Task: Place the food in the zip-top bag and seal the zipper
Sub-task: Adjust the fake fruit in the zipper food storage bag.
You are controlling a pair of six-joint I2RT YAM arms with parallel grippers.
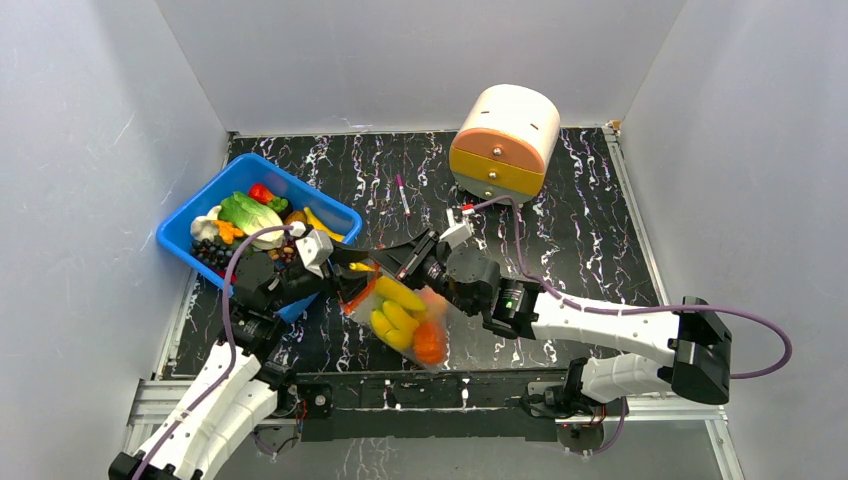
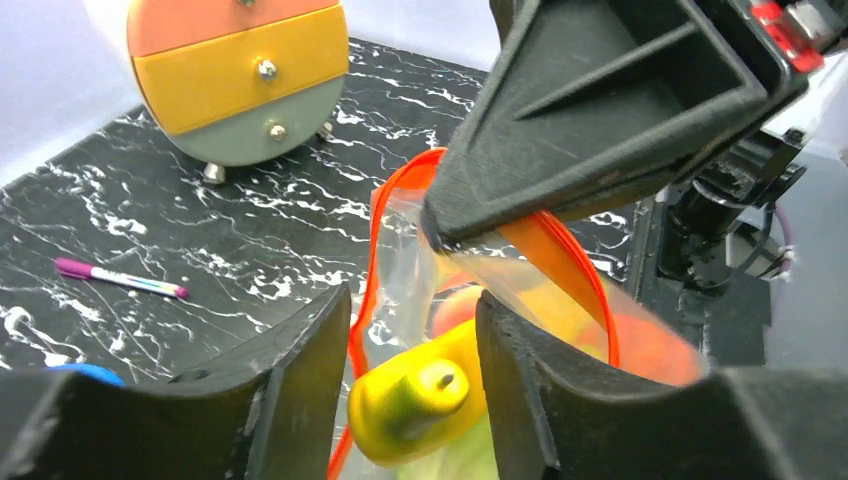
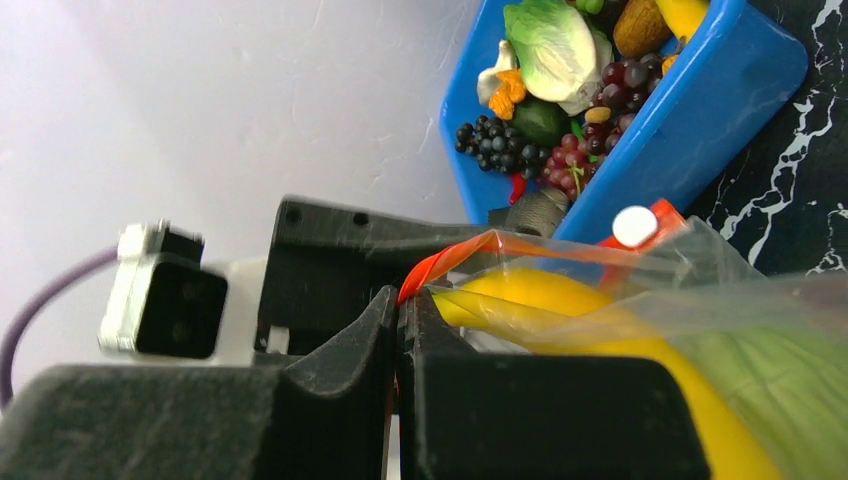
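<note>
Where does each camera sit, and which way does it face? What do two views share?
Top external: above, behind the bases, looking down at the table; left arm, right arm show.
Left wrist: faces the drawer box; left gripper open around a banana.
Right wrist: faces the blue bin; right gripper pinches the zipper.
Shared: both wrists see the zip-top bag.

Both arms reach toward mid-frame, tips almost meeting; left end effector (image 2: 413,320) is spread apart, right end effector (image 3: 400,305) clamped tight.
</note>
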